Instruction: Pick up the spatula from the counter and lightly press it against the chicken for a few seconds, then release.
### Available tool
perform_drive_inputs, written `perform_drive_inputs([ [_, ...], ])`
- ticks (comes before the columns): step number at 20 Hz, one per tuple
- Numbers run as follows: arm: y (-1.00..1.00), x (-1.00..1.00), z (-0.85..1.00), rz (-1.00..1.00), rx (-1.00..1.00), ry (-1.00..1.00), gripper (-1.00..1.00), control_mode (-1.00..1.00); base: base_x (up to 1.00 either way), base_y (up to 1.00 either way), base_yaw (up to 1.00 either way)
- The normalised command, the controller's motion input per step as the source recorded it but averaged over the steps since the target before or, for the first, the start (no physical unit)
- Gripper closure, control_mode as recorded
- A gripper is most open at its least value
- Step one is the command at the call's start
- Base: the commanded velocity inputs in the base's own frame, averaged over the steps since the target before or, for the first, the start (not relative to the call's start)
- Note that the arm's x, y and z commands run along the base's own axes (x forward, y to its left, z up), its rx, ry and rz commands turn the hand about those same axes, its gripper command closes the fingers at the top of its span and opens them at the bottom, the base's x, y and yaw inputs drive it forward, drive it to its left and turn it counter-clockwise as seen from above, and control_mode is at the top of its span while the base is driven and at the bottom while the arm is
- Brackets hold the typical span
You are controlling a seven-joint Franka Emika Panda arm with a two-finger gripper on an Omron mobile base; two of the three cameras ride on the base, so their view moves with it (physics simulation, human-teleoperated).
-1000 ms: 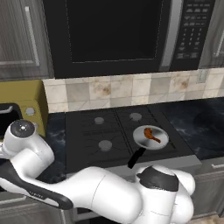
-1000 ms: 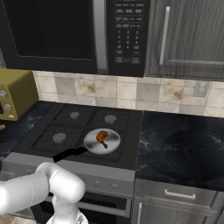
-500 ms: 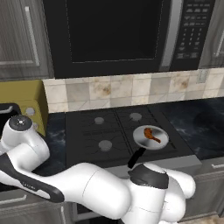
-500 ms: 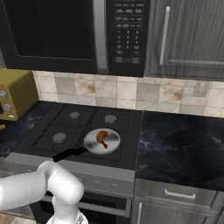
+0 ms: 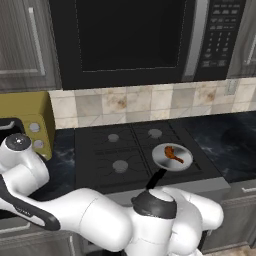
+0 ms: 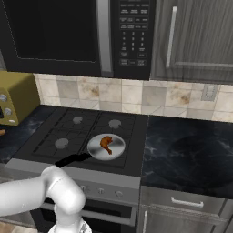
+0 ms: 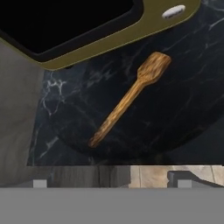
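A wooden spatula (image 7: 131,98) lies flat on the dark marble counter (image 7: 183,109), blade toward the upper right of the hand view and handle toward the lower left. My gripper (image 7: 111,181) hangs above it, open, with its two fingertips (image 7: 40,183) wide apart and nothing between them. The handle end sits just ahead of the gap. A piece of browned chicken (image 5: 173,154) (image 6: 107,143) rests in a small silver pan (image 5: 161,161) (image 6: 119,150) on the front right burner of the stove.
A yellow toaster oven (image 7: 131,30) (image 5: 27,117) stands right behind the spatula. The pan's black handle (image 6: 70,159) points toward the stove's front edge. My arm reaches out to the left of the stove (image 5: 107,150). A microwave (image 5: 130,40) hangs above.
My arm has swung a little further to the left over the counter. The pan and chicken have not moved. The gripper has stayed open.
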Motion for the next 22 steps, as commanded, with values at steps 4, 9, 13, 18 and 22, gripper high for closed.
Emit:
perform_drive_inputs([
  [4,0.17,0.06,-0.17,0.0,0.0,0.0,-1.0,-1.0,0.0,0.0,0.0],
  [9,0.13,0.0,-0.2,0.0,0.0,0.01,-1.0,-1.0,0.0,0.0,0.0],
  [13,0.08,0.07,-0.19,0.0,0.0,0.03,-1.0,-1.0,0.0,0.0,0.0],
  [18,0.07,0.11,-0.21,0.0,0.0,0.05,-1.0,-1.0,0.0,0.0,0.0],
  [22,0.12,0.11,-0.22,0.0,0.0,0.02,-1.0,-1.0,0.0,0.0,0.0],
])
